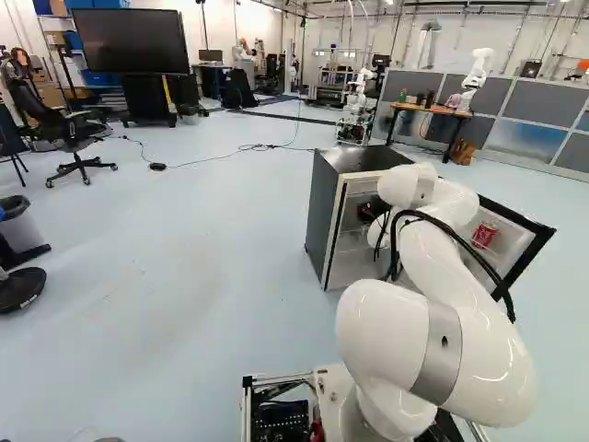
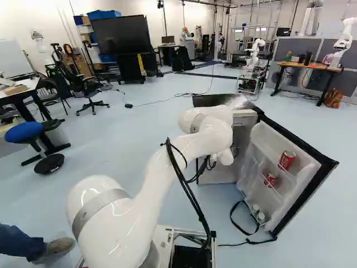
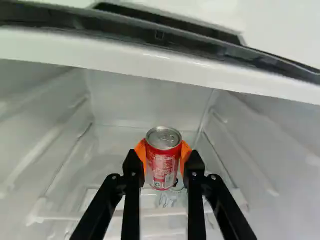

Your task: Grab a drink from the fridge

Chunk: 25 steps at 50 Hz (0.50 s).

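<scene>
Arm (image 1: 433, 341) hides most of the gripper (image 1: 373, 210) in base views. Grasping red can (image 3: 163, 162), pads partly behind it. Can's inside the fridge (image 1: 322, 216), lid up, long axis near upright; can't tell if its bottom touches anything.

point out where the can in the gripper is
In the wrist view, the red can is inside the open fridge, between the gripper's orange pads, which touch it from both sides, with white inner walls around it.
</scene>
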Motion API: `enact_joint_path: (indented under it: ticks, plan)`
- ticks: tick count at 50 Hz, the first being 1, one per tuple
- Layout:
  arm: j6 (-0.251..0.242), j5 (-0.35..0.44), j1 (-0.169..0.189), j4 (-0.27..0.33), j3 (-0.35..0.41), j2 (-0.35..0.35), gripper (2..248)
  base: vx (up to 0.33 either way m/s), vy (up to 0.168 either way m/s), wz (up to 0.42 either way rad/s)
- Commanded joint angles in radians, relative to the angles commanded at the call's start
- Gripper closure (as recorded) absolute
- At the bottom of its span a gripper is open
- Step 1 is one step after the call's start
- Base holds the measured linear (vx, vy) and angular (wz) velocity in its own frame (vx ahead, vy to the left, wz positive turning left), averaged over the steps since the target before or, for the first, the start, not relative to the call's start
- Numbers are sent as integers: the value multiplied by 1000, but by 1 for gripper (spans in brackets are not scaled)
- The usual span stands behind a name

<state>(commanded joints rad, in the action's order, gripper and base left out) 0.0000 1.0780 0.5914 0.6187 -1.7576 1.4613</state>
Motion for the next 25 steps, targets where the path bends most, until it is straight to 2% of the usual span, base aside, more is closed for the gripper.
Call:
enact_joint_path:
  ticks: [25]
  plan:
    - [0, 0, 34, 0, 196, -110, 162, 0, 0, 0]
